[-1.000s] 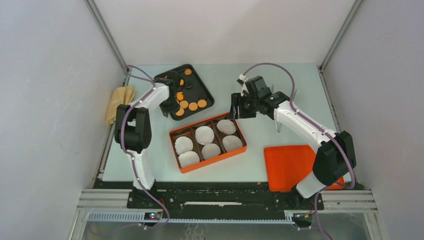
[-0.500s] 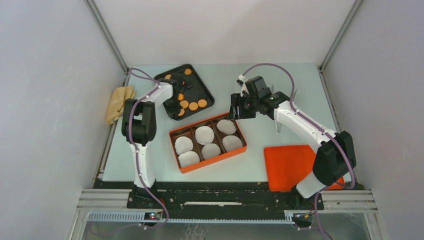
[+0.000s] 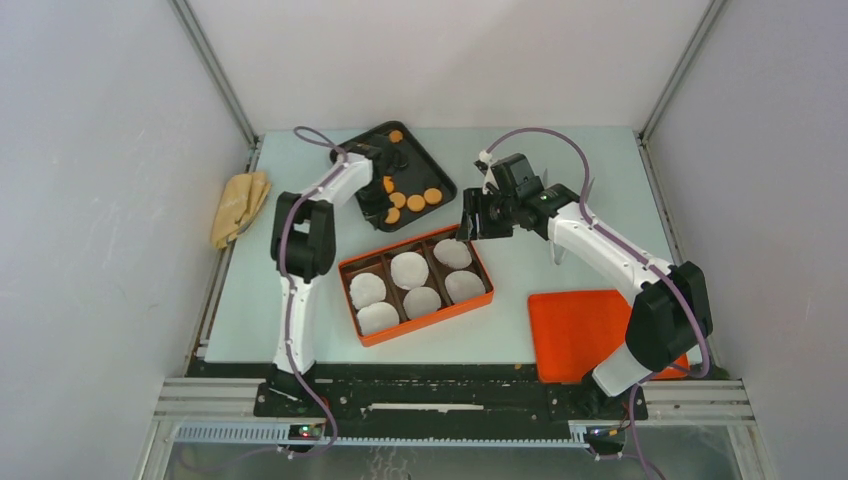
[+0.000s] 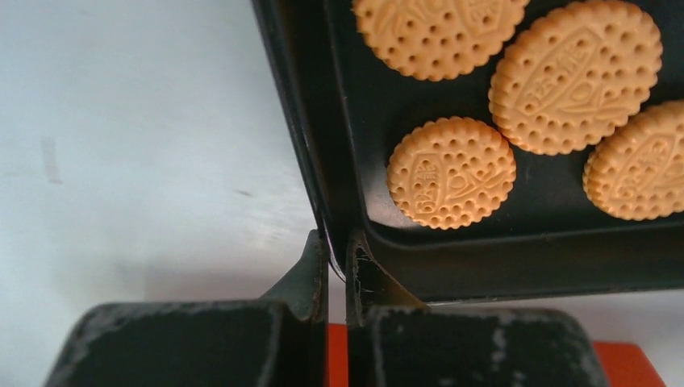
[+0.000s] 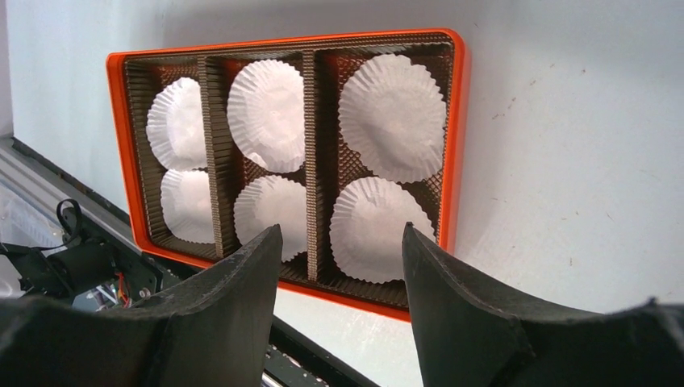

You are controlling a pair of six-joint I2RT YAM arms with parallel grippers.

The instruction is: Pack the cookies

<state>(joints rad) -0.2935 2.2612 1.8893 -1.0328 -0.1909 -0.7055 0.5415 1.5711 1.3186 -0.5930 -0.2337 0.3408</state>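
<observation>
The cookies (image 3: 416,202) are round orange biscuits lying in a black tray (image 3: 432,172) at the back of the table. Several show close up in the left wrist view (image 4: 452,172). My left gripper (image 3: 373,196) is shut on the tray's rim (image 4: 323,173) at its near left corner, the fingers (image 4: 310,270) pinching the edge. My right gripper (image 3: 466,224) is open and empty, hovering over the far right end of the orange box (image 3: 344,268). That box (image 5: 456,145) holds several white paper liner cups (image 5: 393,117) and no cookies.
An orange lid (image 3: 585,330) lies flat at the front right. A yellow cloth (image 3: 238,205) lies at the table's left edge. Grey walls enclose the table on three sides.
My left gripper has slid the black tray with its cookies to the right, towards the table's middle. The right arm has not moved.
</observation>
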